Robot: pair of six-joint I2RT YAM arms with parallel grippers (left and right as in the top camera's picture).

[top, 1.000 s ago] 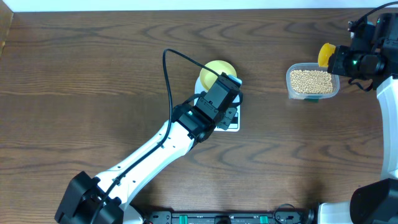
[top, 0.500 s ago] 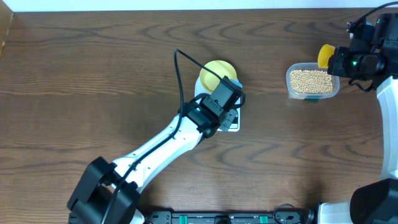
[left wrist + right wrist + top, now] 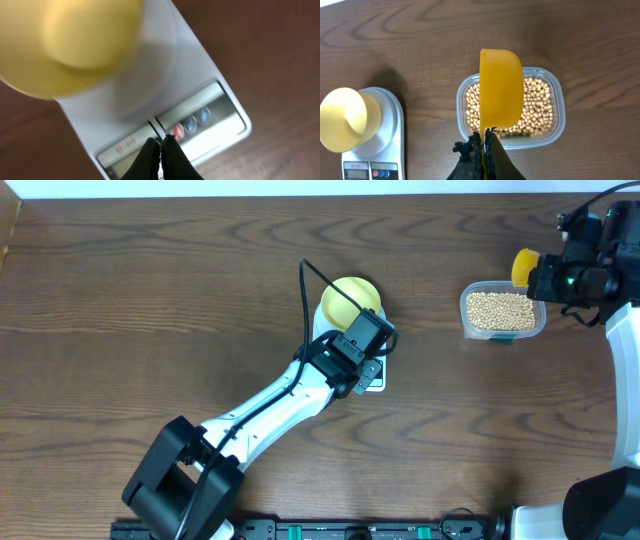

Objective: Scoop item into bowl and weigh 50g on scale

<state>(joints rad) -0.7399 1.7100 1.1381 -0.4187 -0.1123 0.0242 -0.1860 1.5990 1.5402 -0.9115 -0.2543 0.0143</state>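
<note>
**Station status: scale, bowl and bean supply**

The work surface is a dark brown wood-grain table. The white scale lies near the table's centre. The pale yellow bowl sits on its platform, at the end away from the controls.

The front panel carries one red button and two blue buttons. Left of them is a short reddish print, too blurred in the left wrist view to read.

The left gripper is over the front panel, just beside the red button. Its fingers are pressed together with nothing between them. Contact with the panel cannot be confirmed.

The beans fill a clear rectangular tub well to the right of the scale. The right gripper is clamped on the handle of a yellow scoop. In the right wrist view the scoop is over the tub. The scoop's contents cannot be seen.
</note>
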